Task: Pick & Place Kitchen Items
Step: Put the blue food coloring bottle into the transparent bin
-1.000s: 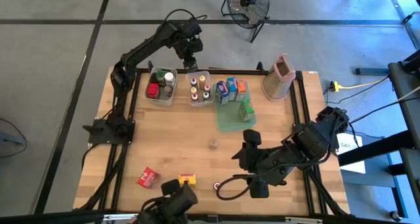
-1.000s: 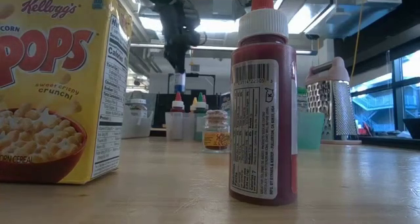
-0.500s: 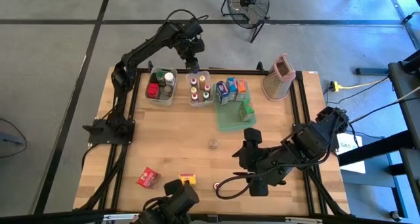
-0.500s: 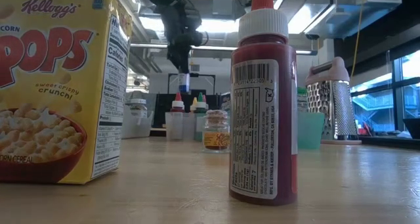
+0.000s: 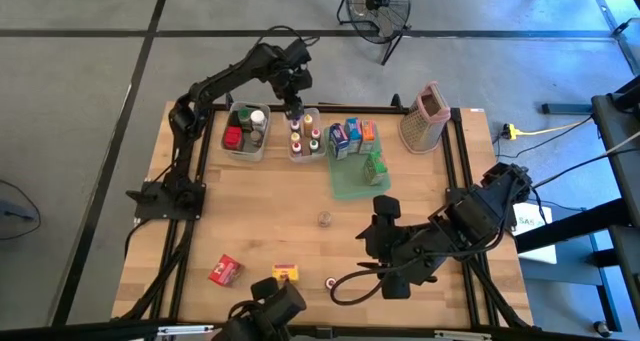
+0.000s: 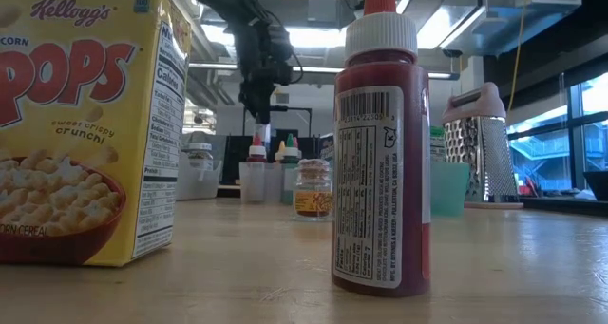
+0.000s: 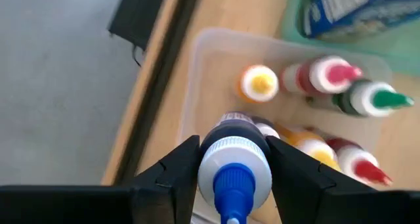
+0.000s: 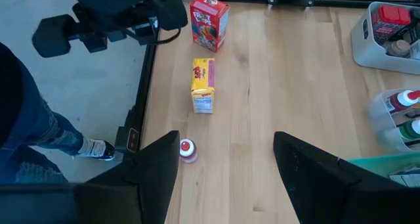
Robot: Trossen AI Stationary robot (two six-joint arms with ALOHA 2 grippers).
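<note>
My left gripper (image 5: 294, 105) is at the table's far side, shut on a dark bottle with a white collar and blue cap (image 7: 234, 166). It hangs over a clear bin (image 5: 304, 139) in which several squeeze bottles (image 7: 341, 76) stand upright. In the low view the held bottle (image 6: 263, 134) reaches down to about the other bottles' caps. My right gripper (image 8: 226, 178) hovers open above the near right part of the table, over a small red-capped bottle (image 8: 187, 149), a yellow carton (image 8: 203, 86) and a red carton (image 8: 209, 19). My left gripper pinches the bottle's dark body, just under the white collar, between its two fingers (image 7: 176, 178). The fingers point down from above. The bottle hangs upright, cap up, over the bin's far left corner; whether its base touches anything is hidden.
A second bin (image 5: 245, 131) of jars stands left of the bottle bin. A green tray (image 5: 350, 183) with cartons and a box grater (image 5: 424, 118) stand to its right. A small jar (image 5: 324, 219) stands alone mid-table. A fan (image 5: 378, 3) stands on the floor beyond.
My left gripper has sunk with the blue-capped bottle toward the bin of squeeze bottles and has come a little toward the near edge. The bottle has stayed upright in the hold.
</note>
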